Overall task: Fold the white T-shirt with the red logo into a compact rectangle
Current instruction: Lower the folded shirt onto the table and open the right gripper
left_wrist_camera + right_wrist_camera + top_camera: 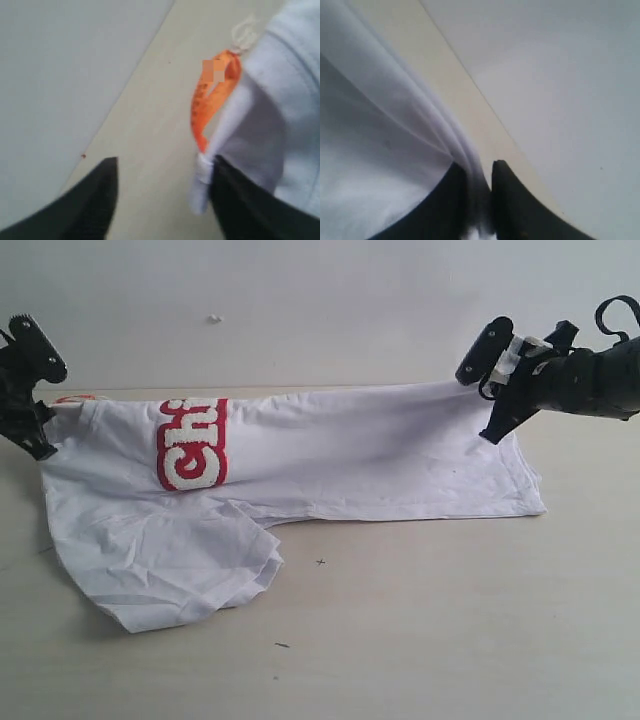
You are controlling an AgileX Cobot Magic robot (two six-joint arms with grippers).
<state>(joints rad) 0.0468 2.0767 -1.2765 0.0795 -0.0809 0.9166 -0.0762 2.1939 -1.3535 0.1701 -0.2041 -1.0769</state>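
The white T-shirt (380, 460) lies on the table folded lengthwise, collar end at the left, hem at the right. Part of the red logo (192, 445) shows on its upper layer. A rumpled sleeve part (170, 570) sticks out at the front left. My left gripper (30, 400) is at the collar end. In the left wrist view this gripper (165, 162) stands open, with a bit of white cloth (200, 185) resting against one finger beside the orange neck tag (210, 100). My right gripper (485, 390) is at the hem's back corner, lifted slightly. The right wrist view shows it (478, 167) slightly open, with a fold of the shirt (395, 165) between its fingers.
The pale tabletop (450, 620) extends in front of the shirt. A light wall (320, 300) runs just behind the table's back edge, close to both grippers. A few small dark specks (320, 562) lie on the table.
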